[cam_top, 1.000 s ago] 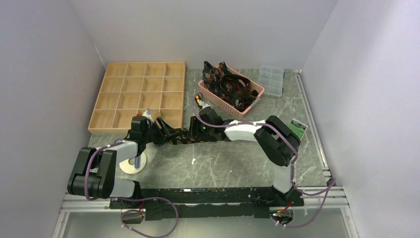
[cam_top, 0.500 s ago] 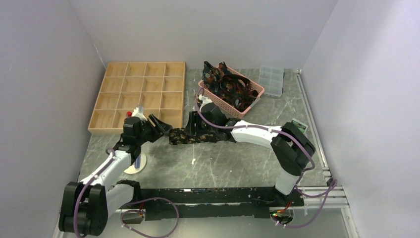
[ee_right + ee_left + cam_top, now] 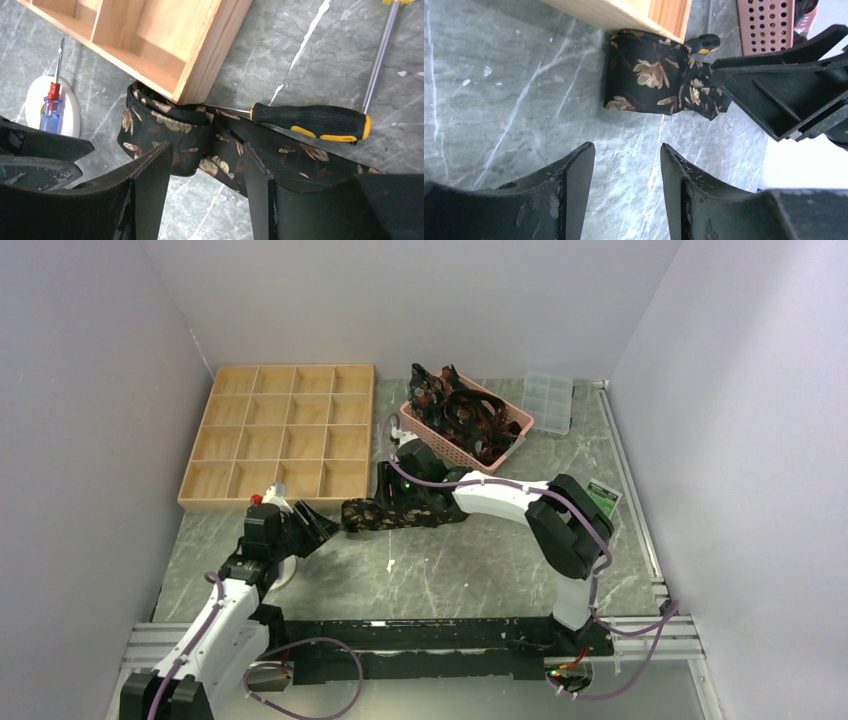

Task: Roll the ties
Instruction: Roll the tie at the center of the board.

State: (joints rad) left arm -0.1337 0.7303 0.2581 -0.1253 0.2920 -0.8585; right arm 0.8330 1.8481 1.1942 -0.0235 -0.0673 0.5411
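One tie (image 3: 375,514), black with tan-gold leaves, lies folded on the marble table against the near corner of the wooden tray (image 3: 285,430). In the right wrist view the tie (image 3: 165,125) bends round that corner and runs under my right gripper (image 3: 207,146), which stands open just above it. The same gripper (image 3: 388,502) hovers over the tie's middle in the top view. My left gripper (image 3: 626,146) is open with only bare table between its fingers, a short way left of the tie (image 3: 659,85). More ties (image 3: 465,415) are piled in the pink basket (image 3: 440,445).
A black-and-yellow screwdriver (image 3: 310,120) lies along the tie's far edge beside the tray corner. A white disc (image 3: 52,105) with a small red-and-blue screwdriver sits under the left arm. A clear plastic box (image 3: 549,402) stands at the back right, a green card (image 3: 603,497) by the right arm.
My left gripper has drawn back from the tie's left end toward the near left and narrowed a little. The right gripper rose slightly over the tie.
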